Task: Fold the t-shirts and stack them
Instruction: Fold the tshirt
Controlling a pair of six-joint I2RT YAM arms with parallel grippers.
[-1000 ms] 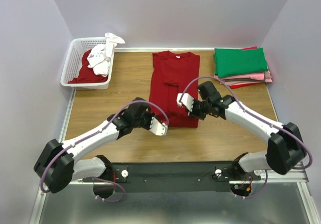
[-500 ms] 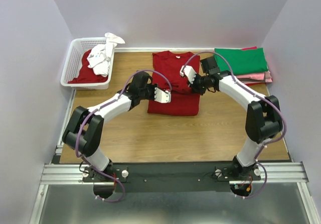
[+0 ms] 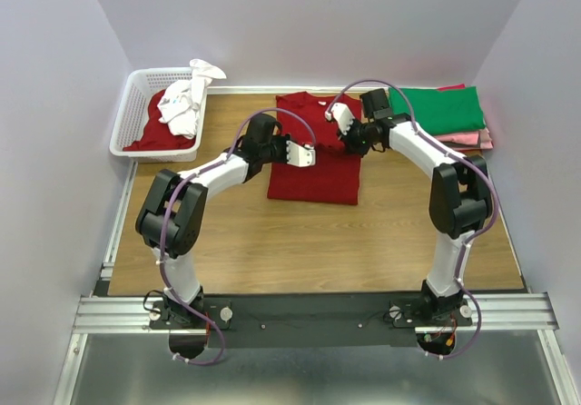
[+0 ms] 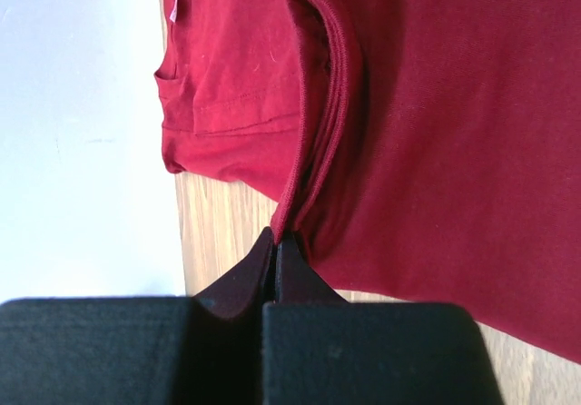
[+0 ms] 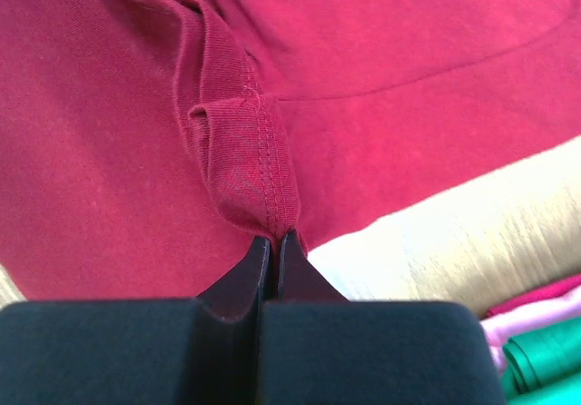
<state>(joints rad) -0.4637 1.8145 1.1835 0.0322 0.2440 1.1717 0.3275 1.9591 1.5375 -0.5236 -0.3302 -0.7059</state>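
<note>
Overhead, the dark red t-shirt (image 3: 313, 173) lies on the table (image 3: 272, 242), central and toward the far edge, collar away from the arms. The left claw (image 3: 307, 155) sits over its left edge, and the right claw (image 3: 336, 114) over its upper right, near the collar. A folded green t-shirt (image 3: 436, 110) tops the stack at the far right. The basket (image 3: 136, 105) at the far left holds red and white cloth.

From the left wrist, the left claw is pinched tight on a thin ridge of the shirt's edge, with cloth rising off the table into the tips.

From the right wrist, the right claw is likewise clamped on a stitched hem, which is bunched and rolled just ahead of the tips.

The step looks like a bottom-to-collar fold. To do it well, both claws should travel level and together, bring the hem square to the shoulders, and lower it before letting go. The right side should pull its roll flat so no crease sets.
</note>
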